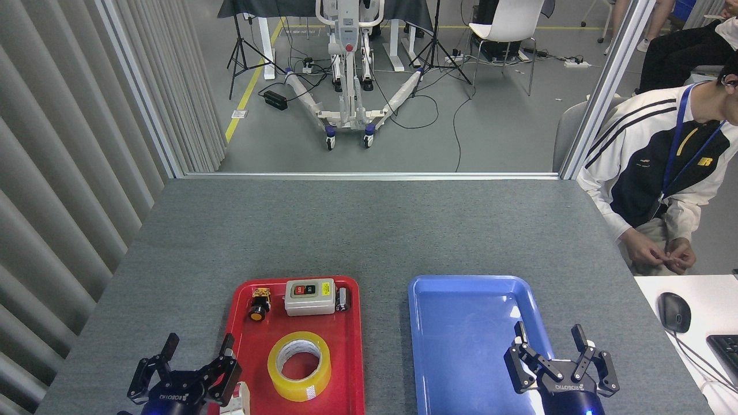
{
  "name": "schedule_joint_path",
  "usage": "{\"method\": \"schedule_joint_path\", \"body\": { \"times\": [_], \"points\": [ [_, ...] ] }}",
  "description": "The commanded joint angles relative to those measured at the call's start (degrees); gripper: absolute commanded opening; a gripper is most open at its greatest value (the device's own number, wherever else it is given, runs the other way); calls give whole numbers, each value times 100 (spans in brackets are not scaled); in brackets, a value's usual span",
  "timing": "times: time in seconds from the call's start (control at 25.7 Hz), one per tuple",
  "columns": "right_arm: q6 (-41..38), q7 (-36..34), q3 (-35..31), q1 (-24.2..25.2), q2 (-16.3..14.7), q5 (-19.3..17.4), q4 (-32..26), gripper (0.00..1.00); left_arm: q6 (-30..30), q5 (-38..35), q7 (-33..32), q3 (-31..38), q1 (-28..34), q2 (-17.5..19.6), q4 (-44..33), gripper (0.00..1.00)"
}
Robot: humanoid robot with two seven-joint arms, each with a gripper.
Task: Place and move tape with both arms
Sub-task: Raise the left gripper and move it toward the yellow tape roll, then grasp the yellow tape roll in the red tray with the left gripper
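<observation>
So the tape [299, 365] lies flat in the red tray [351, 346], nothing gripping it. Left tool [197, 350] sits spread just beside it, probably for the pickup. Right tool [551, 342] gapes over the blue tray [461, 288], likely the drop spot.
</observation>
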Motion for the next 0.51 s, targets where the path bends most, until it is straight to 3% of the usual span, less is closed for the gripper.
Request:
{"method": "schedule_joint_path", "body": {
  "times": [0.0,0.12,0.23,0.47],
  "points": [
    [15,-12,1,-13,-59,0,-14,100,-3,53,-8,-3,0,-20,-5,100],
    [7,23,36,-92,-305,-18,4,100,-135,62,-87,-3,-27,-64,-137,100],
    [7,32,54,-171,-349,-27,4,100,-451,62,-465,-21,-255,-143,-189,100],
    [165,67,62,-48,-384,-35,-31,100,-486,97,-2099,-442,-958,-187,-31,100]
  ]
}}
